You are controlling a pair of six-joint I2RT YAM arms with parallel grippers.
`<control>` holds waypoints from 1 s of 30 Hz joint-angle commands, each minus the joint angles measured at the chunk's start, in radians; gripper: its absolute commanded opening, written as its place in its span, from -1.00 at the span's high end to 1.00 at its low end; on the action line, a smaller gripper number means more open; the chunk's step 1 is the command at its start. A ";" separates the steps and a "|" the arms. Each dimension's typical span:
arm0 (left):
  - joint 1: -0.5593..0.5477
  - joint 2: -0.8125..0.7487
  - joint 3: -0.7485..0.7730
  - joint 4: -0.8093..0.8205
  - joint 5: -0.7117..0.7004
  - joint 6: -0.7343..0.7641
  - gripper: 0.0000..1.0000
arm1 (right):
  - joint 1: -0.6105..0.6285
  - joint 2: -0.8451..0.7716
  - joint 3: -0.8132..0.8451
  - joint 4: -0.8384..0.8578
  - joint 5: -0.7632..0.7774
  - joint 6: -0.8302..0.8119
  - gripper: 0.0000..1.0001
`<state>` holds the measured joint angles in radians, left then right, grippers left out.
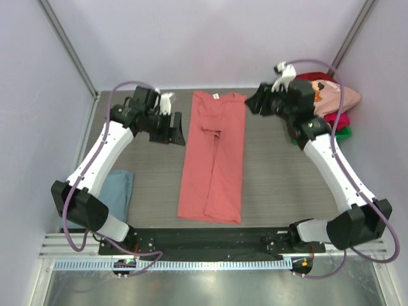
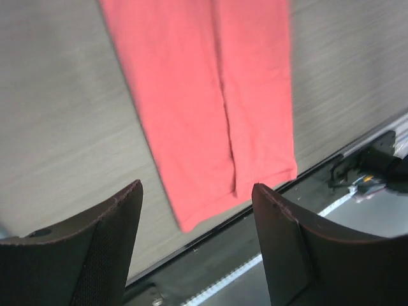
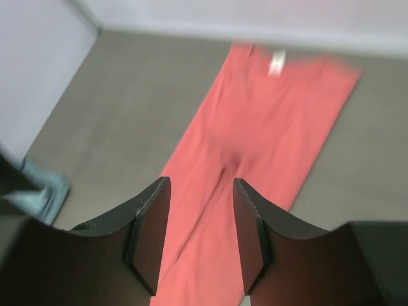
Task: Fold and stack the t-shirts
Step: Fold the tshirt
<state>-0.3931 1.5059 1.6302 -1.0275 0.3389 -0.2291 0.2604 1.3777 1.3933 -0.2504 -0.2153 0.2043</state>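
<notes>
Worktop (image 1: 274, 185) first: grey, carrying all the cloth.

In the middle, salmon-red t-shirt (image 1: 213, 156), laid flat from far to near. Both sides turned in already, so now a long narrow strip, collar and label at the far end, hem at the near end. Judged as half folded: lengthwise folds done, cross folds from collar toward hem not yet made.

At the far right corner, a loose heap. Light pink t-shirt (image 1: 341, 99) on top, crimson t-shirt (image 1: 336, 119) under and beside it, a bit of green bin (image 1: 344, 134) showing below. Nothing folded there, as far as can be seen; heap partly hidden by the right arm.

At the near left, grey-blue t-shirt (image 1: 118, 191), small and compact, partly under the left arm. Looks folded and put aside, probably the start of the stack.

Left end effector (image 2: 196, 191): just left of the far part of the salmon-red strip, fingers spread, nothing between them.

Right end effector (image 3: 201, 185): just right of the collar end, fingers also apart, holding nothing, cloth seen only below and beyond.

So, by judgement: one shirt finished, one in the middle of folding, two waiting, stacking hardly started.
</notes>
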 commanded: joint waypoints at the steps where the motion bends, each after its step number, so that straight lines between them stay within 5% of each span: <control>1: 0.082 -0.039 -0.255 0.128 0.165 -0.267 -0.40 | -0.009 -0.029 -0.294 -0.113 -0.212 0.214 0.01; 6: 0.092 -0.105 -0.565 0.283 0.202 -0.387 -0.36 | 0.011 -0.167 -0.578 -0.165 -0.401 0.357 0.02; 15: 0.099 -0.139 -0.867 0.352 0.193 -0.458 -0.34 | 0.072 -0.177 -0.786 -0.337 -0.346 0.386 0.00; 30: 0.019 -0.010 -0.949 0.478 0.241 -0.516 -0.01 | 0.194 0.014 -0.892 -0.248 -0.367 0.498 0.03</control>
<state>-0.3523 1.4807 0.6872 -0.6178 0.5289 -0.7082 0.4400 1.3579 0.5133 -0.5343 -0.5808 0.6777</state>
